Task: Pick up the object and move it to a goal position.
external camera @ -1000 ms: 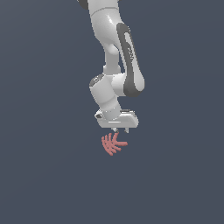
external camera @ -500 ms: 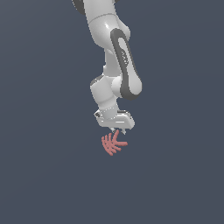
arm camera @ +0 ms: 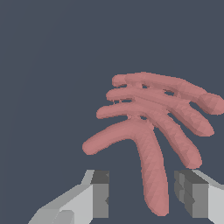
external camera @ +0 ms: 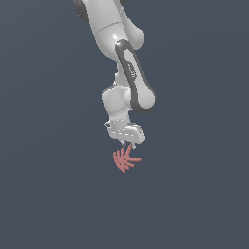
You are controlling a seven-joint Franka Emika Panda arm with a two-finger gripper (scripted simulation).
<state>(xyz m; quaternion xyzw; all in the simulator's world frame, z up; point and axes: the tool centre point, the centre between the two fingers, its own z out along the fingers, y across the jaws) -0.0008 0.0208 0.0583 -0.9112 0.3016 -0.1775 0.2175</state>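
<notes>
Gripper poised directly above the object, fingers spread apart and empty, presumably to straddle one prong for the pick. Wrist view shows what the exterior view cannot: a single long prong of the object lies between the two pads, with clear gaps either side.

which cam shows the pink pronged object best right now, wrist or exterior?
Wrist view. The object fills the frame, each prong distinct, one long prong running between the open jaws of the gripper. The exterior view shows the object only as a small pink fan just under the gripper.
</notes>
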